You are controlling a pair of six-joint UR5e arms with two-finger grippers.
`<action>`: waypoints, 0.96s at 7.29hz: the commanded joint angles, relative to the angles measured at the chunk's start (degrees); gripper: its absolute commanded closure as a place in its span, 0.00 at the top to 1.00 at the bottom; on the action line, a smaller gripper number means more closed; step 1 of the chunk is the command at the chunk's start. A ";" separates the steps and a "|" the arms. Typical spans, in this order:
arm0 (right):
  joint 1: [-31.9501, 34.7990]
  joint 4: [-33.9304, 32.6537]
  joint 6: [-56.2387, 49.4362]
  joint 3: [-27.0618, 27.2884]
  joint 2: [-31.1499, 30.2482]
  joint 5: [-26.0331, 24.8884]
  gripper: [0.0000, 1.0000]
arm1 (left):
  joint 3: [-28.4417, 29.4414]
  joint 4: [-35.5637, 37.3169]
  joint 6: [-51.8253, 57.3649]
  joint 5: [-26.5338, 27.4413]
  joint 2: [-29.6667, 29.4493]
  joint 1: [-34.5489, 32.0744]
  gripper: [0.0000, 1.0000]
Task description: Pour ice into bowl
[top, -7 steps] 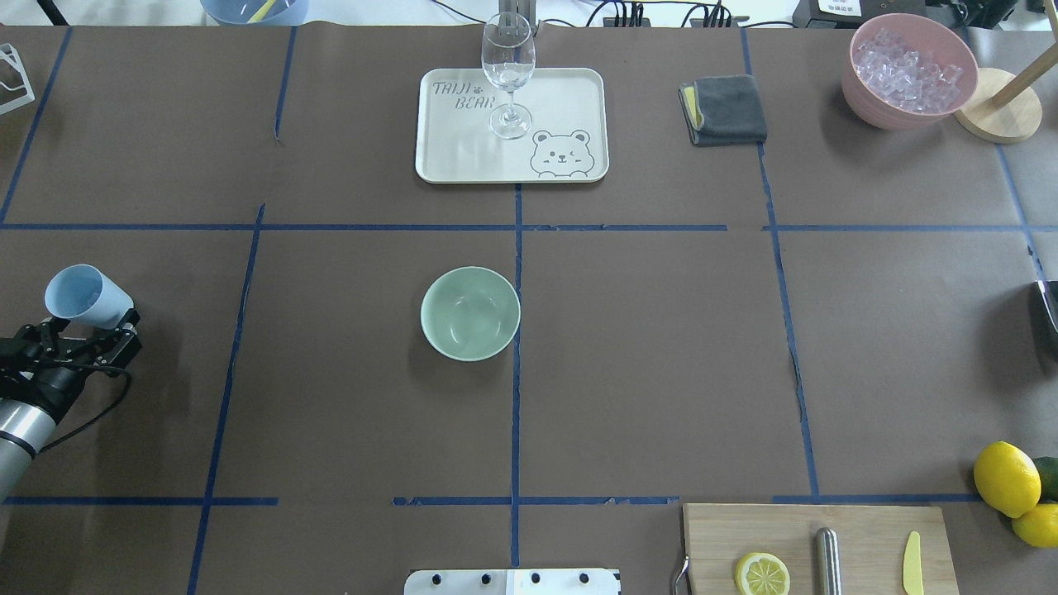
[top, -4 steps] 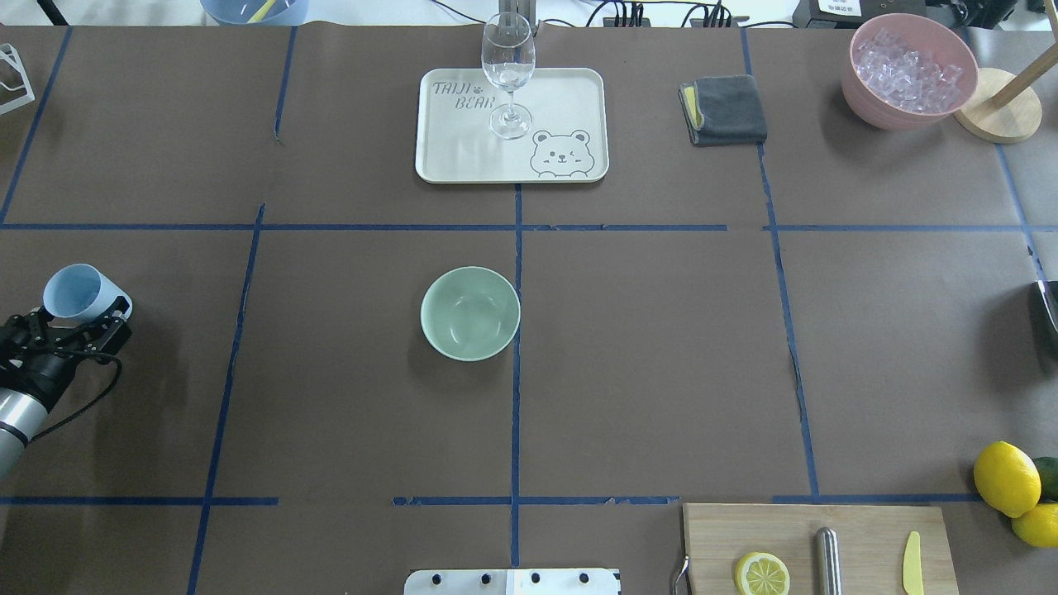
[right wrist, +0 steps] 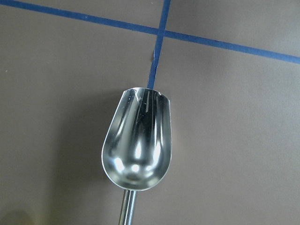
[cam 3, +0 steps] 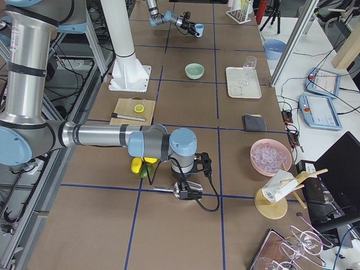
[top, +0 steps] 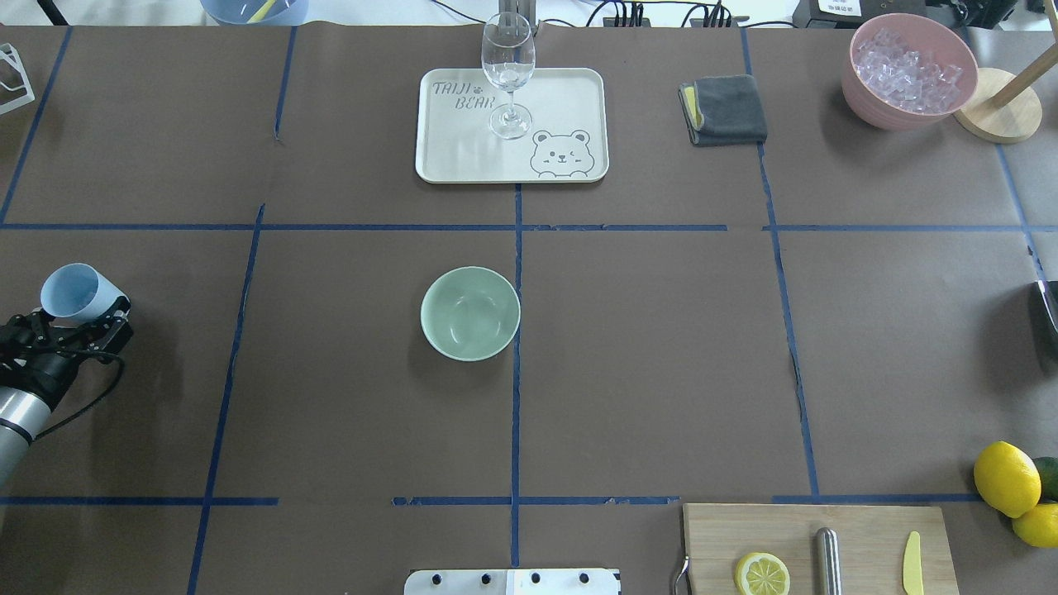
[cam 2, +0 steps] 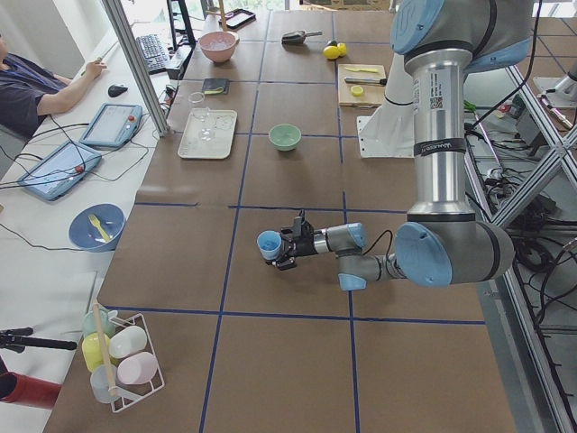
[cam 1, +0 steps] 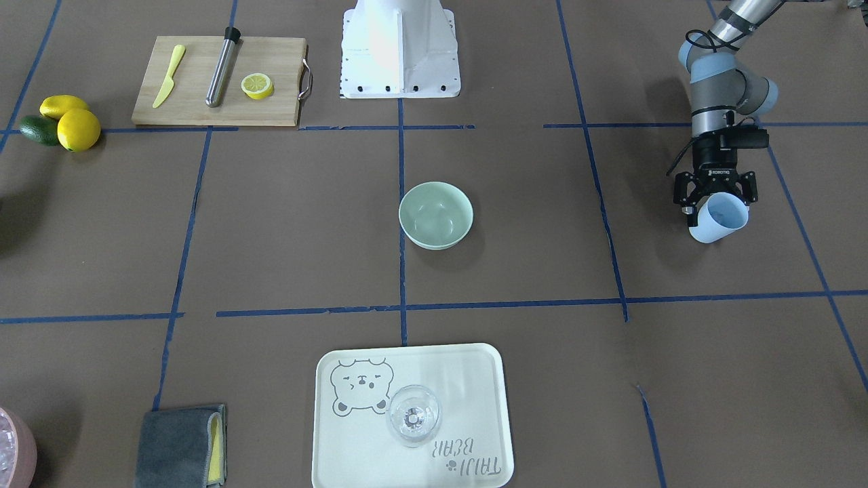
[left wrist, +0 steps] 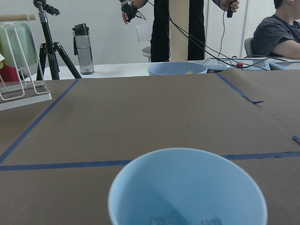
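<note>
The pale mint-green bowl [top: 470, 313] stands empty at the table's middle, also in the front view [cam 1: 435, 215]. My left gripper [top: 83, 312] is at the far left edge, well left of the bowl, open around a light blue cup [top: 76, 292] near upright above the table. A few glassy ice cubes [left wrist: 161, 220] show at the cup's bottom in the left wrist view. My right gripper [cam 3: 190, 192] is raised at the far right end. A metal scoop [right wrist: 138, 140] lies before its camera, with the fingers wide open.
A pink container [top: 860, 91] heaped with ice stands back right beside a grey cloth [top: 724, 110]. A tray [top: 570, 91] with a clear wine glass [top: 507, 74] sits behind the bowl. A cutting board [top: 860, 529] with lemon half and knife, and lemons [top: 1006, 478], are front right.
My left gripper with the blue cup has drawn a little further left. The bowl has not moved.
</note>
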 commanded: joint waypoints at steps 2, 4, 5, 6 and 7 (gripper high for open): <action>0.00 0.00 0.09 -0.12 0.17 0.00 1.00 | 0.78 0.14 0.16 -1.18 -1.27 0.11 0.97; 0.00 0.00 0.09 -0.29 0.44 0.00 1.00 | 0.79 -0.12 0.07 -1.36 -1.18 -0.07 0.41; 0.00 0.00 0.09 -0.29 0.53 -0.09 1.00 | 0.61 -0.30 0.07 -1.44 -1.09 -0.24 0.07; 0.00 0.00 0.09 -0.29 0.53 0.00 1.00 | 0.00 -0.65 0.24 -2.58 -1.09 -0.68 0.00; 0.00 0.00 0.09 -0.29 0.53 -0.09 1.00 | -0.61 -1.70 1.38 -4.94 -0.92 -0.94 0.00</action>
